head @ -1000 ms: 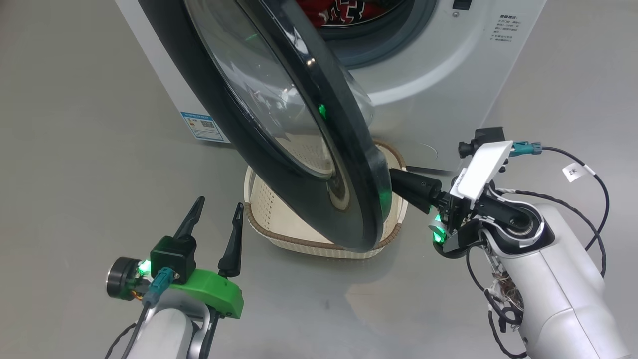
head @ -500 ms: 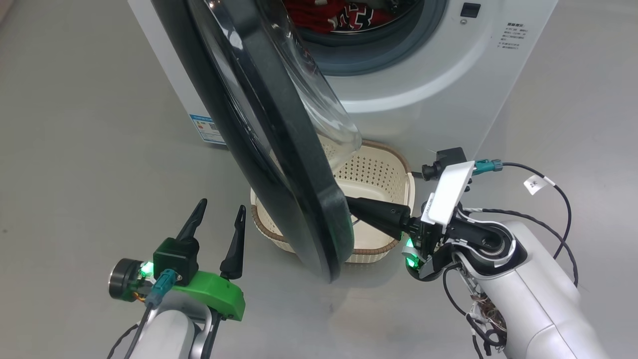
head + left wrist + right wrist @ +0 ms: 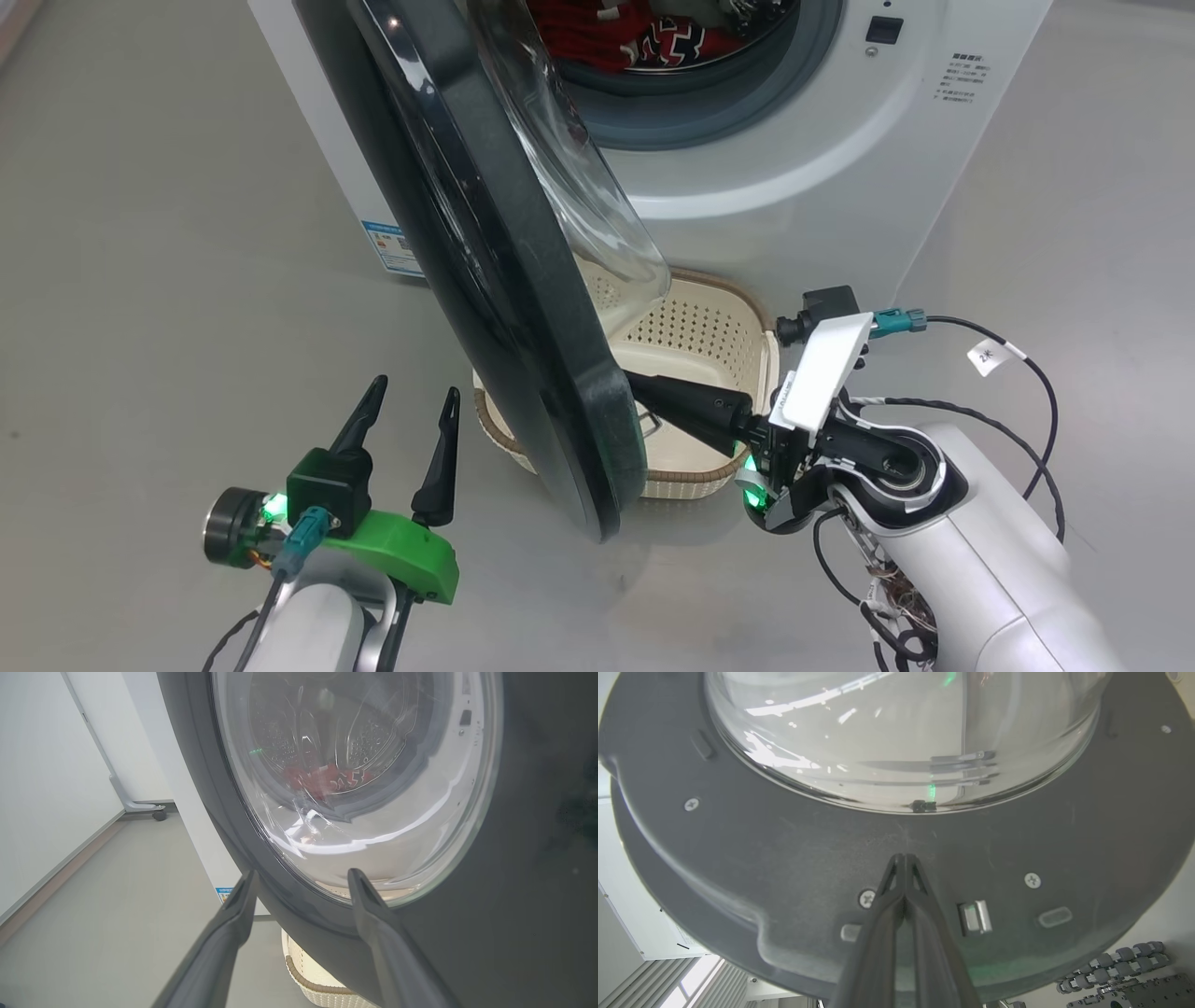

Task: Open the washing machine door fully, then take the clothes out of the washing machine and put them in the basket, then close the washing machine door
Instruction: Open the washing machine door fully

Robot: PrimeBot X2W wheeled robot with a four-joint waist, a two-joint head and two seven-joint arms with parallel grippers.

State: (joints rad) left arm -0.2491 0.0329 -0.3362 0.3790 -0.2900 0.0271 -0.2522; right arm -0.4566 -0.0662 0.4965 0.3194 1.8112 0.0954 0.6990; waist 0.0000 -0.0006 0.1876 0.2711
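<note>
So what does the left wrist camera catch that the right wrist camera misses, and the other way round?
Left wrist view: the washing machine door from its outer face, the red clothes seen through its glass, the basket below it, grey floor, and the open left gripper.
Right wrist view: the door's inner side with screws, a metal latch, and the shut right gripper with its tips at the dark rim.
Shared: the door itself, a dark ring around clear glass.
</note>
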